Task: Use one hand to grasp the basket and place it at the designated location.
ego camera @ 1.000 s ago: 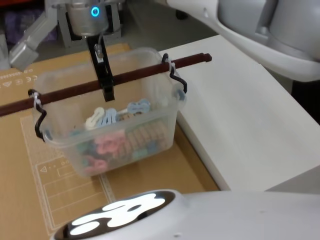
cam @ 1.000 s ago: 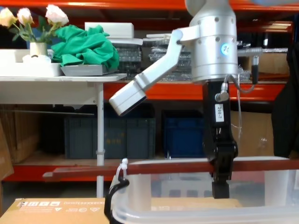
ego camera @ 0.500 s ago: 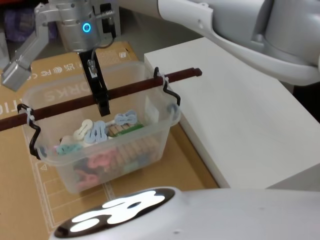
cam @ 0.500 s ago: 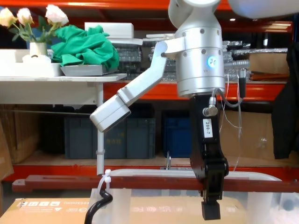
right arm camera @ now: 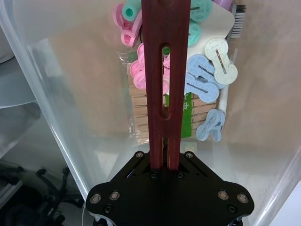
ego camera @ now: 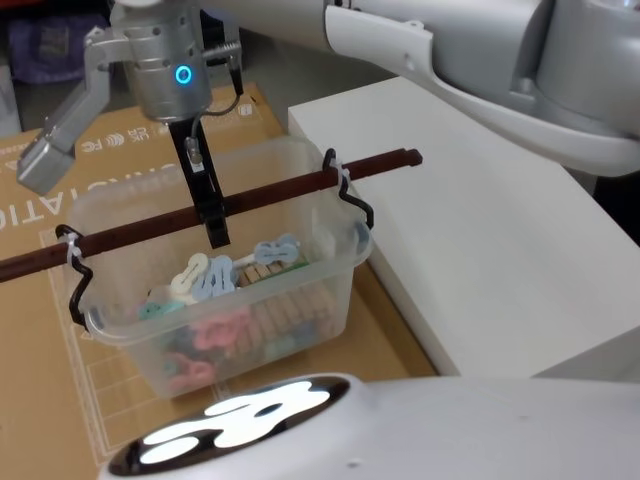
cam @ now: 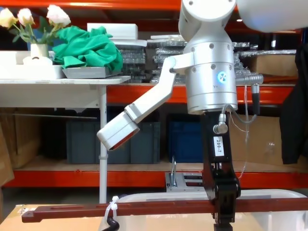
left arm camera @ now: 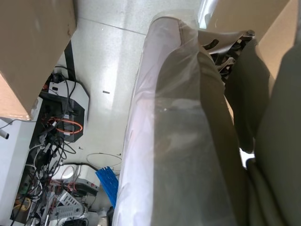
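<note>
A white counter (ego camera: pixel 500 250) fills the right of the head view, with flat brown printed cardboard (ego camera: pixel 40 400) at its left. The large translucent clear plastic basket (ego camera: pixel 335 280) sits over the cardboard at centre left, just beside the counter's edge; whether its base touches is unclear. The chest view's bottom edge cuts off its body. Its dark reddish-brown straight bar handle (ego camera: pixel 270 195) runs past the left edge. The narrow black right gripper (ego camera: pixel 217 238) is clamped on the handle's middle. Pastel clothes pegs (ego camera: pixel 215 275) lie inside. 2 white zip ties bind the handle, one towards each end.

Clear basket (ego camera: pixel 325 300), reddish-brown handle (ego camera: pixel 270 195), pastel clips (ego camera: pixel 215 275) (pink, blue, mint).
</note>
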### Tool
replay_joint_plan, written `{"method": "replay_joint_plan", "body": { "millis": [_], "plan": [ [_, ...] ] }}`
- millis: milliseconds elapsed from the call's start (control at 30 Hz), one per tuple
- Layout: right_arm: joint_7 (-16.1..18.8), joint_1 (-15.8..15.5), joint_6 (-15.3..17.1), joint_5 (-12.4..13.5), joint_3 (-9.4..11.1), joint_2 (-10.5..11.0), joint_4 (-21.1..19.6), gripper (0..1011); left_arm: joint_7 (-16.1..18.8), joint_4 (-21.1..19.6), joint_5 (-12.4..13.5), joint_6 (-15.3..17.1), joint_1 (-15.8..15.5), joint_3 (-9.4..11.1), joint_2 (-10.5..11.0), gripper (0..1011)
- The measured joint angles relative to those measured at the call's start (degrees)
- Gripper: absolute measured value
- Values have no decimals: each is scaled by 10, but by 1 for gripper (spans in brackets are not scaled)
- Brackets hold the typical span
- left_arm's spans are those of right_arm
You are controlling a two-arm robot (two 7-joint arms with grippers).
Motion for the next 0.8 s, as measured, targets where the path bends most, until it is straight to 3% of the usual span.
{"method": "replay_joint_plan", "body": {
  "millis": [800],
  "plan": [
    [-6,-11,-13,26,-29,-28,80,0,0,0,0,0,0,0,0,0]
  ]
}}
